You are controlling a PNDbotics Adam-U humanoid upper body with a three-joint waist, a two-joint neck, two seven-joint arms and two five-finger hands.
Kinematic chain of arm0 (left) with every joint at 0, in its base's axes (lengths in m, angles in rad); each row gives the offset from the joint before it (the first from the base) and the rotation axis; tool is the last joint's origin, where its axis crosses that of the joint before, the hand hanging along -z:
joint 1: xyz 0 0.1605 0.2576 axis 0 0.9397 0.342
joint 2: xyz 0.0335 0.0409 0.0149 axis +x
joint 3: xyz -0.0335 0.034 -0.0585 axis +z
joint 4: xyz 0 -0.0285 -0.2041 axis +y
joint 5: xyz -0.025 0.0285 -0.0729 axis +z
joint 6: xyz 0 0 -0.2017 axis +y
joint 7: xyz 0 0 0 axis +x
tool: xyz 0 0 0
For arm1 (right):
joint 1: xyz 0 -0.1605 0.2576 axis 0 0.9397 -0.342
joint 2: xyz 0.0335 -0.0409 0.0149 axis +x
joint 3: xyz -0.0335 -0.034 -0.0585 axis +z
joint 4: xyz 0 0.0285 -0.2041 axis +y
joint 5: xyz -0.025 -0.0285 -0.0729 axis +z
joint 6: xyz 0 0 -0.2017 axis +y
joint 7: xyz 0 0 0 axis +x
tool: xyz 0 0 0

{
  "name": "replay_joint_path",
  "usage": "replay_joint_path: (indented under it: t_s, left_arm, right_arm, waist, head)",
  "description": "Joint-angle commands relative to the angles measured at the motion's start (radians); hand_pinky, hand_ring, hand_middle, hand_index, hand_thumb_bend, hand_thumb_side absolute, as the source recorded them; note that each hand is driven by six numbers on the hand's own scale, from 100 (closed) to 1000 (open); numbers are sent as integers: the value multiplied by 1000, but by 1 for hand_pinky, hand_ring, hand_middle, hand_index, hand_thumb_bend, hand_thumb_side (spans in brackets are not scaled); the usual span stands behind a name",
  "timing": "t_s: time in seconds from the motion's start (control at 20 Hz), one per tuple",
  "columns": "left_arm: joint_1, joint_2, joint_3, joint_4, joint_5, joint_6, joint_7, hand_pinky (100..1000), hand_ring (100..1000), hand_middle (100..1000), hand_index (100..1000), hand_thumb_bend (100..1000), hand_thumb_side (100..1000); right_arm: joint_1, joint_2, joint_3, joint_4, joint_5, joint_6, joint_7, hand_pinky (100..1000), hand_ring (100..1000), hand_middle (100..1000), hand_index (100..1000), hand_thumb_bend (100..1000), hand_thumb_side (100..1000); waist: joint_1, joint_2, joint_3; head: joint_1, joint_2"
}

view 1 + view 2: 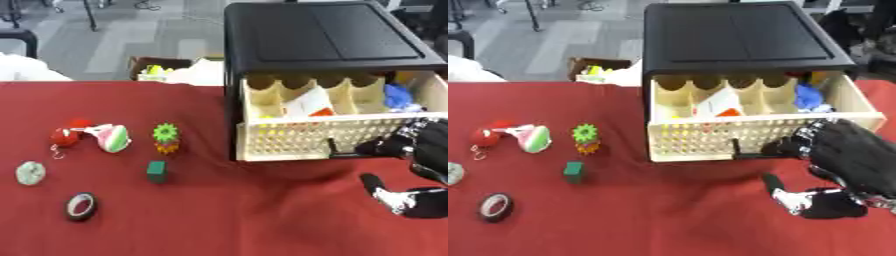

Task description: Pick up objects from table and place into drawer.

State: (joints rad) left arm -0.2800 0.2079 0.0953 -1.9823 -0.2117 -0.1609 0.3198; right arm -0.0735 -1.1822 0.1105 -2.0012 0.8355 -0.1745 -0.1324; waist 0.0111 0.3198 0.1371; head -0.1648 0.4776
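Note:
A black cabinet (324, 35) stands on the red table (236, 220), and its cream drawer (306, 137) is pulled out. My right hand (850, 155) is at the drawer front, its fingers hooked on the dark handle (750, 152) and its thumb spread below. A white card and a blue item (808, 97) lie in the drawer's compartments. Spread over the left of the table are a red ball with a ring (66, 136), a pink-and-green slice (112, 138), a green gear toy (165, 138), a green block (157, 171), a pale round piece (31, 173) and a dark tape roll (80, 206). My left hand does not show.
Behind the table's far edge sits a cardboard box (156, 67) holding yellow-green things, next to some white material. Grey floor and chair legs lie beyond. Bare red cloth stretches between the loose objects and the drawer.

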Motion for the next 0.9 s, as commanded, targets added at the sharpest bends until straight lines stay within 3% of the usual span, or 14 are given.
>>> replay_joint_path:
  t_s: [0.05,0.9]
  left_arm:
    - [-5,6,5,-18,-3,-2,-3,448,498,591,701,100,846]
    - [-4,5,6,-18,-4,-3,-5,449,498,591,701,100,846]
  right_arm:
    - [27,-17,22,1,22,0,8,100,100,100,722,100,1000]
    - [58,-1,21,1,41,-15,-31,100,100,100,721,100,1000]
  waist:
    - [2,-9,0]
    - [5,-8,-1]
  head:
    - [4,-15]
    - [-4,-23]
